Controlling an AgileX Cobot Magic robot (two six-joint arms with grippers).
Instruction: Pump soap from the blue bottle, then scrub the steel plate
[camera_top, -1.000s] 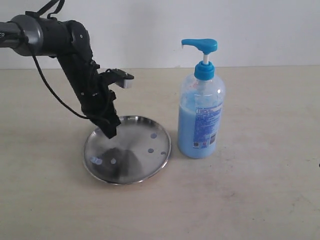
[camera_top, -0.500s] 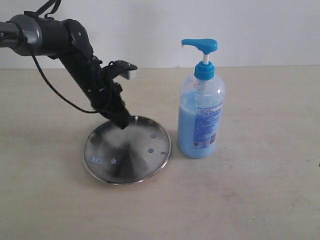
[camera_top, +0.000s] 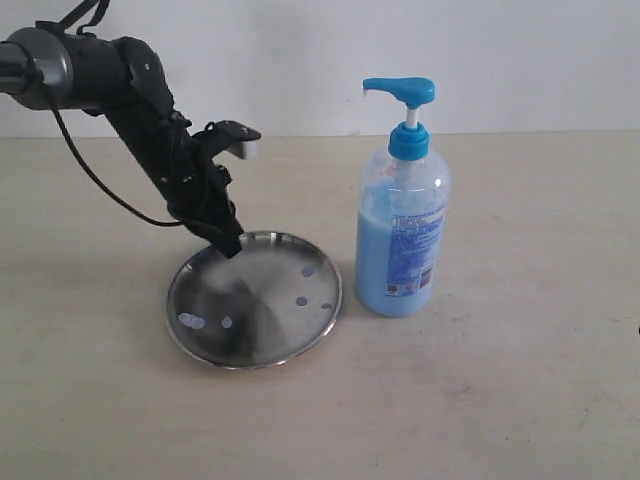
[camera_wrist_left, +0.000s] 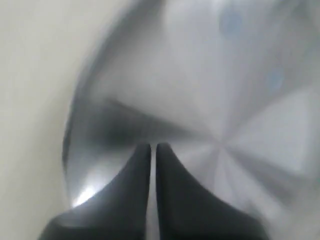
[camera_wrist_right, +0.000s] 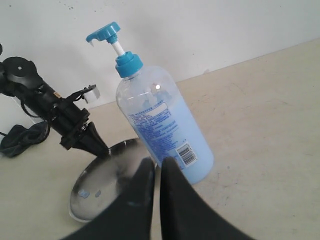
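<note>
The steel plate (camera_top: 262, 335) lies on the tabletop left of the blue bottle (camera_top: 403, 240), whose pump head (camera_top: 401, 91) stands raised. Blue soap fills the bottle about two thirds. Small soap drops (camera_top: 301, 300) dot the plate. My left gripper (camera_top: 229, 246) is shut and empty, its tip down on the plate's back-left part just inside the rim. In the left wrist view the gripper (camera_wrist_left: 153, 146) points at the blurred plate (camera_wrist_left: 190, 75). My right gripper (camera_wrist_right: 155, 162) is shut on nothing, hovering apart from the bottle (camera_wrist_right: 160, 120) and plate (camera_wrist_right: 97, 175). The exterior view does not show it.
A white wall (camera_top: 300, 50) backs the beige tabletop (camera_top: 500, 380). The left arm (camera_top: 150, 110) slants down from the upper left with a black cable hanging beside it. A dark bundle (camera_wrist_right: 17, 137) lies at the table's far edge in the right wrist view.
The left gripper tip swept from the plate's left inner area toward the back middle, then returned a little to the back-left rim. Bottle and plate stayed put.
</note>
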